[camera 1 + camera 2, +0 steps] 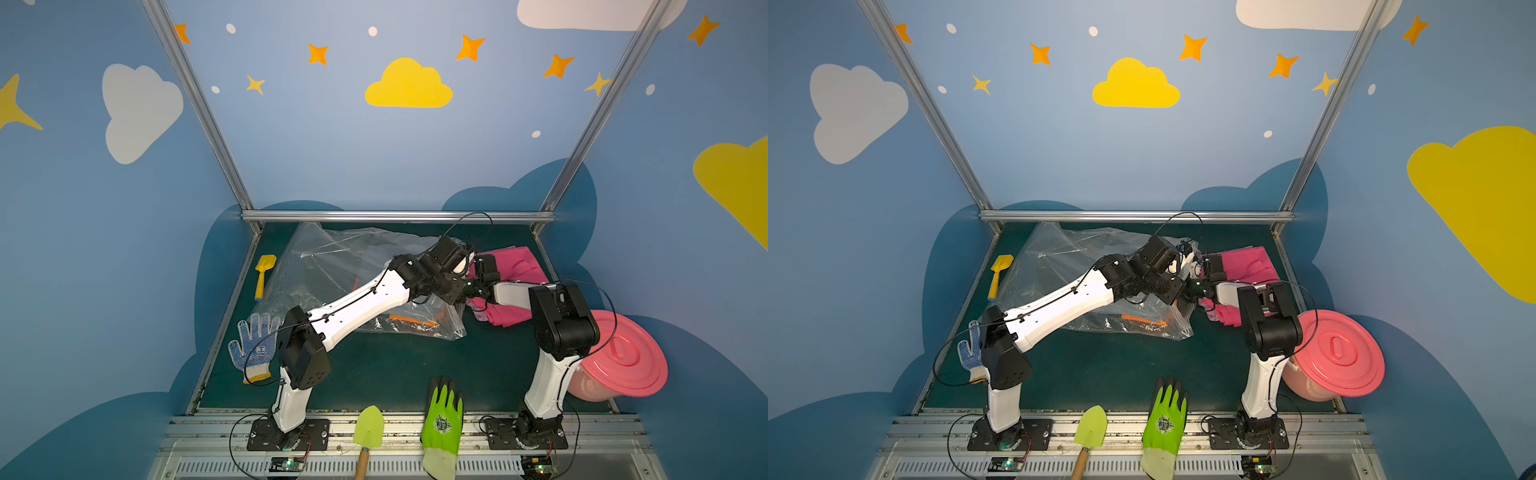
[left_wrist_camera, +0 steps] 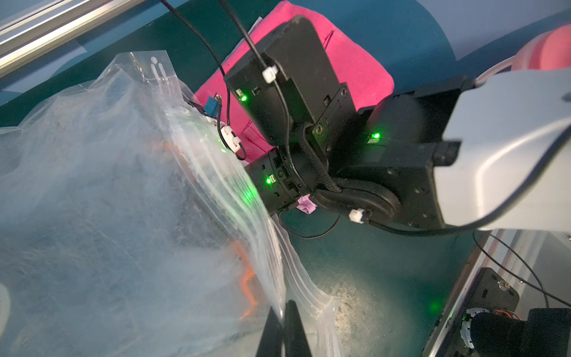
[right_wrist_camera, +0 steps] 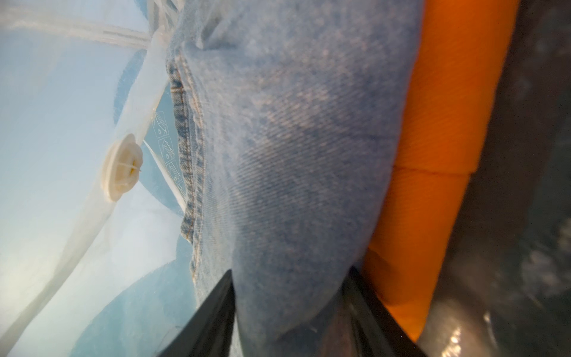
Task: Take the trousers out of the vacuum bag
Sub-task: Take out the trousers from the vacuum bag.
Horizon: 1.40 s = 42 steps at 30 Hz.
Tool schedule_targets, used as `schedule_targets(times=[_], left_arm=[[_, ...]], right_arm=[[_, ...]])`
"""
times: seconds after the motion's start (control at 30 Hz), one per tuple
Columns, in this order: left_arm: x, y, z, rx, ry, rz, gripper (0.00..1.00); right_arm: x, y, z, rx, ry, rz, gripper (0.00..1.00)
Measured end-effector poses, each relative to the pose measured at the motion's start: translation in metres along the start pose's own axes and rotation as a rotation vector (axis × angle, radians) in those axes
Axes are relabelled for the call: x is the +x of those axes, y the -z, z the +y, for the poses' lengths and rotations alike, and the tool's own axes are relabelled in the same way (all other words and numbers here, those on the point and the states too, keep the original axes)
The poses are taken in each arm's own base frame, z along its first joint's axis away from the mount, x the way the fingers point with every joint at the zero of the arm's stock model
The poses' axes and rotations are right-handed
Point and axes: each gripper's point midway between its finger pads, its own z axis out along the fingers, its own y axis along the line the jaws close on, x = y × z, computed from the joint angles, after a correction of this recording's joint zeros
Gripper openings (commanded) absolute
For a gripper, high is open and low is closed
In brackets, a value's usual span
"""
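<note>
Far left of the table [image 1: 395, 374]: yellow toy shovel [image 1: 264, 274] and blue-dotted glove [image 1: 253, 349]. Both lie clear of the work and play no part in it.

Centre-left: the vacuum bag [image 1: 332, 266] lies crumpled, its mouth turned to the right, where both arms meet. Its far edge is puffed up off the table.

Left gripper [image 2: 281, 312]: fingers pressed together, pinching one layer of plastic at the bag's mouth, just beside the zip strip [image 2: 216, 173]. Judgement: it lifts that lip to hold the mouth open and steady the bag against the pull of the other arm.

Right gripper [image 3: 290, 272]: reaches in through the mouth. The valve [image 3: 122, 167] shows on the bag wall beside it. Its fingers stand either side of a fold of the denim trousers [image 3: 293, 154], and cloth fills the gap. I cannot tell whether it pinches firmly or only straddles the fold. The orange trousers [image 3: 438, 154] lie against the denim, also inside the bag.

Right of the bag: the hot pink trousers [image 1: 515, 270] lie out on the table, partly under the right arm. That pair looks done. The lilac pair I cannot place with certainty.

Far right: pink bucket [image 1: 623, 357] with its lid on, at the table's edge.

Judgement: the task is partway through, denim next and orange after. Risk: the denim may drag the orange pair or the whole bag along.
</note>
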Motion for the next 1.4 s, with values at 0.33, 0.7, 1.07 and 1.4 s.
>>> schedule_targets(times=[0.33,0.7,1.07,1.4], left_arm=[[0.0,0.0,0.0,-0.003,0.0,-0.001,0.05],[-0.001,0.0,0.002,-0.012,0.0,-0.003,0.05],[0.0,0.0,0.002,-0.018,-0.002,-0.002,0.05],[0.0,0.0,0.001,-0.017,-0.002,-0.002,0.05]], right_arm=[[-0.001,0.0,0.014,-0.039,0.004,-0.001,0.07],[-0.005,0.009,0.038,-0.097,0.047,-0.032,0.53],[0.002,0.0,0.014,-0.075,0.017,-0.023,0.59],[0.008,-0.005,0.003,-0.052,0.021,-0.003,0.65]])
